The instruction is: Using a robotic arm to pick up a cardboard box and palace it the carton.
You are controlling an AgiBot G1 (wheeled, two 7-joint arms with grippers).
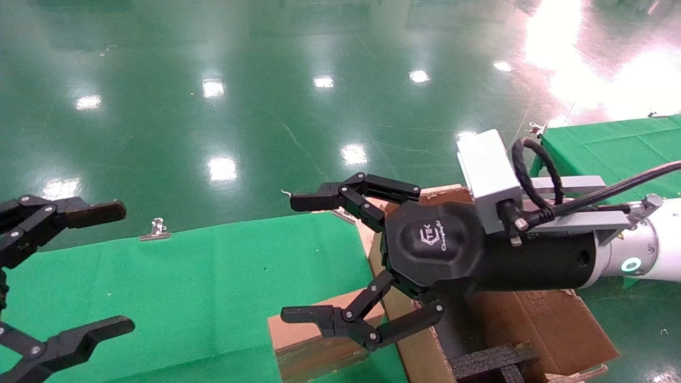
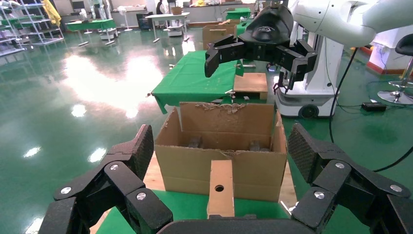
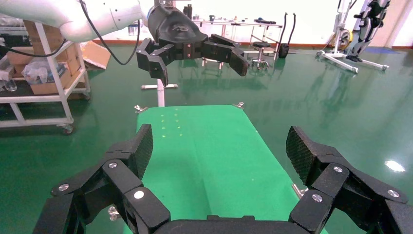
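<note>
L gripper (image 1: 101, 268) sits at the far left edge of the head view, over the green-cloth table (image 1: 175, 287). Its black fingers (image 1: 93, 213) are spread wide w/ nothing between them. A metal clip (image 1: 155, 230) grips the cloth at the table's far edge.

Cardboard box (image 1: 308, 340) lies on the green cloth near the table's near-right part, just left of the carton (image 1: 537, 324) and touching or nearly touching its left wall; can't tell which. In the left wrist view the box (image 2: 220, 187) shows its narrow end w/ a small round hole, lying in front of the carton's (image 2: 224, 168) side wall.

R gripper (image 1: 314, 260), on the white robotic arm (image 1: 657, 239) w/ glowing teal ring, reaches in from the right and hangs above the carton's left edge and the box. Fingers fully splayed, gripping nothing; lower finger pair overlaps the box top in the head view, contact can't be told. Pale grey camera block (image 1: 487, 175) and looped black cable (image 1: 537, 170) sit on the wrist.

Carton is open, flaps ragged, black foam insert (image 1: 495, 361) inside at the near end. A 2nd green-cloth table (image 1: 612, 143) stands further right, far side.
</note>
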